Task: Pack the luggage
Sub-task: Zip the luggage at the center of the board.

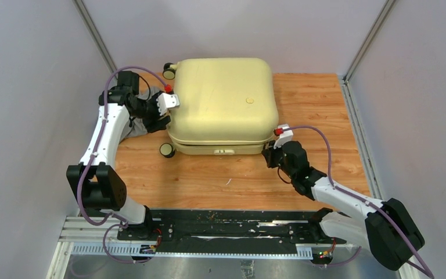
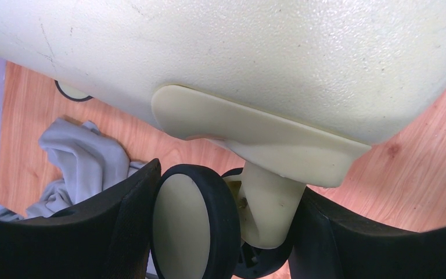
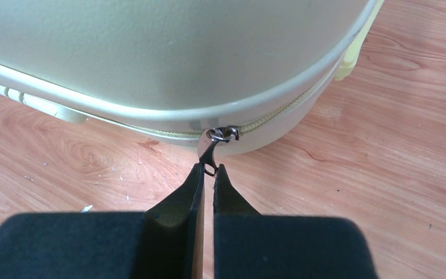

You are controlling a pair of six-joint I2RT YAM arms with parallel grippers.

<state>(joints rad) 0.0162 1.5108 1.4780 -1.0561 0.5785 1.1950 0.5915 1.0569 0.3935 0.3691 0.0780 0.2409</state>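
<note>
The luggage (image 1: 220, 102) lies flat and closed on the wooden table (image 1: 220, 192), its seam running sideways along the near face. At the near right corner of that seam the zipper pull (image 3: 210, 156) hangs straight ahead of the right gripper (image 3: 208, 173), whose fingertips are pinched narrow on its tab. Any pull must therefore follow the seam. The left gripper (image 2: 229, 224), set wide, clamps a caster wheel (image 2: 186, 226) on the left side, apparently as a brace.

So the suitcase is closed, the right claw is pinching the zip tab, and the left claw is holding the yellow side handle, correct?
Not quite. The left gripper clamps one wheel of the luggage, not a handle; the left wrist view shows it. The rest holds: closed case, right gripper pinching the zip tab.
</note>
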